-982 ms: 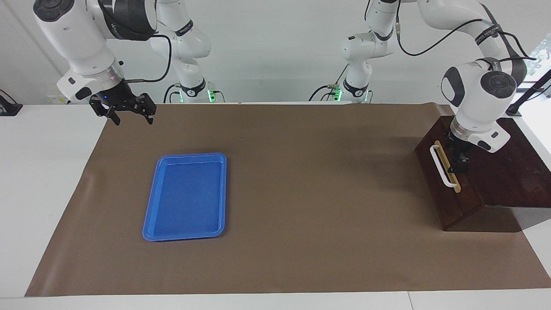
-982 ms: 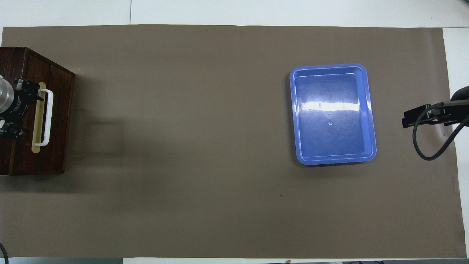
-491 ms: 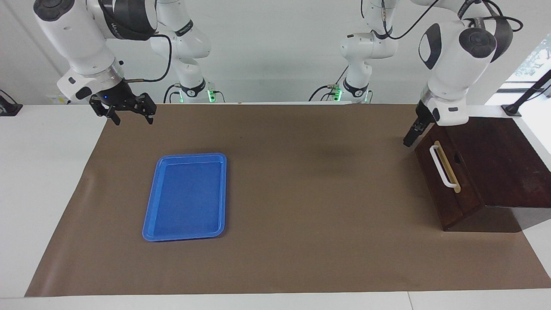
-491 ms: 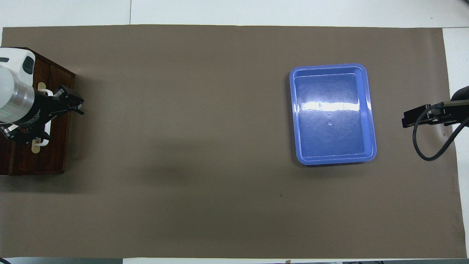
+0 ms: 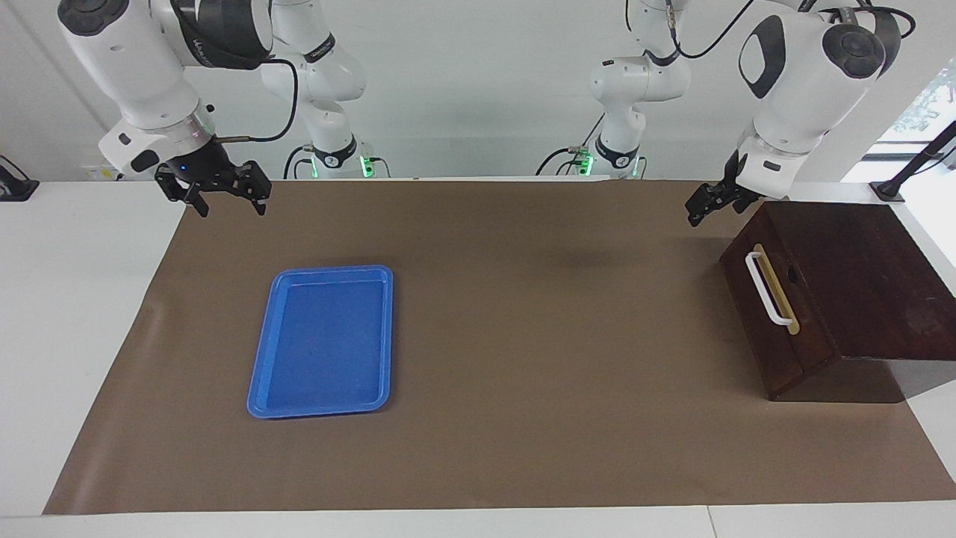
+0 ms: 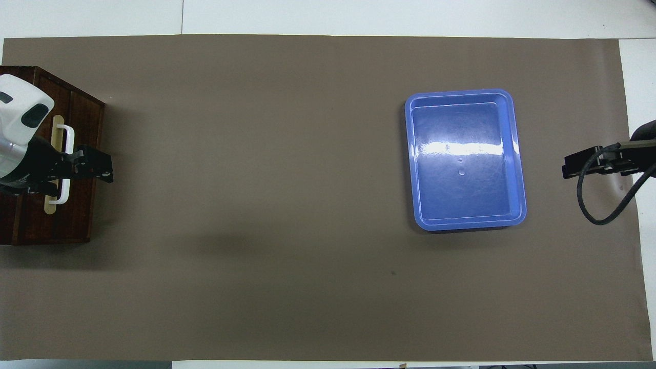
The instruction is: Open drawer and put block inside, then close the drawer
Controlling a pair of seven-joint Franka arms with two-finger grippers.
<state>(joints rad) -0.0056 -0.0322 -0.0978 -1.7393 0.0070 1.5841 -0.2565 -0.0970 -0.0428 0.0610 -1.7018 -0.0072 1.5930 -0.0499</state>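
Note:
The drawer (image 5: 750, 299) is shut in its dark wooden box (image 5: 859, 284) at the left arm's end of the table. Its white bar handle (image 5: 768, 290) faces the table's middle. The drawer also shows in the overhead view (image 6: 84, 148). The yellow block is out of view. My left gripper (image 5: 698, 209) hangs in the air over the mat in front of the drawer's handle, touching nothing. It also shows in the overhead view (image 6: 102, 171). My right gripper (image 5: 224, 198) is open and empty, raised over the mat's edge at the right arm's end, where it waits.
A flat blue tray (image 5: 323, 340) lies empty on the brown mat (image 5: 523, 336) toward the right arm's end; it also shows in the overhead view (image 6: 465, 159). White table surface borders the mat.
My left gripper has lifted off the top of the box by the handle, risen, and swung out over the mat beside the box. The right arm has not moved.

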